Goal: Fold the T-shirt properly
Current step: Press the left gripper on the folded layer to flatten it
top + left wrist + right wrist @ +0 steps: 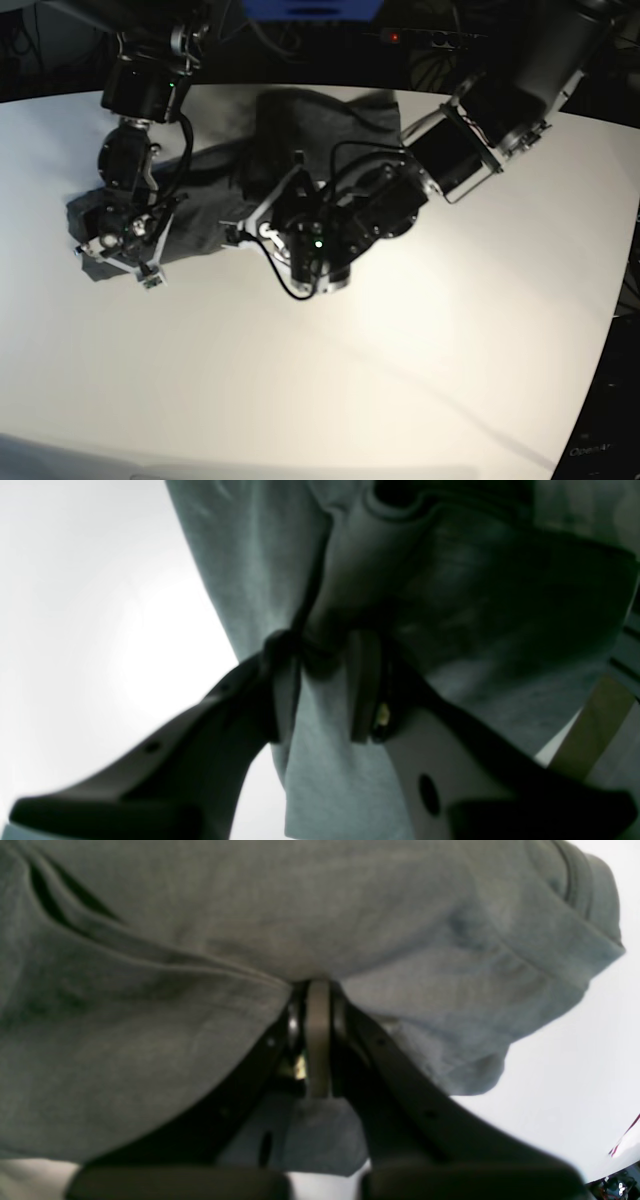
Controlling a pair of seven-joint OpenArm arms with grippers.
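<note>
White table point(420, 340), matte and bare near its front; dark grey T-shirt point(300, 130) rumpled on it, bunched around both grippers' fingers.

base cam: high, looking steeply down on the whole white table point(420, 360) and both arms, from a way off. Left wrist cam: behind the left gripper point(325, 680), looking out along its fingers — very close, blurry. Right wrist cam: same setup on the right gripper point(318, 1005). All three share the T-shirt point(210, 215) — wrist views fill with its cloth.
</note>
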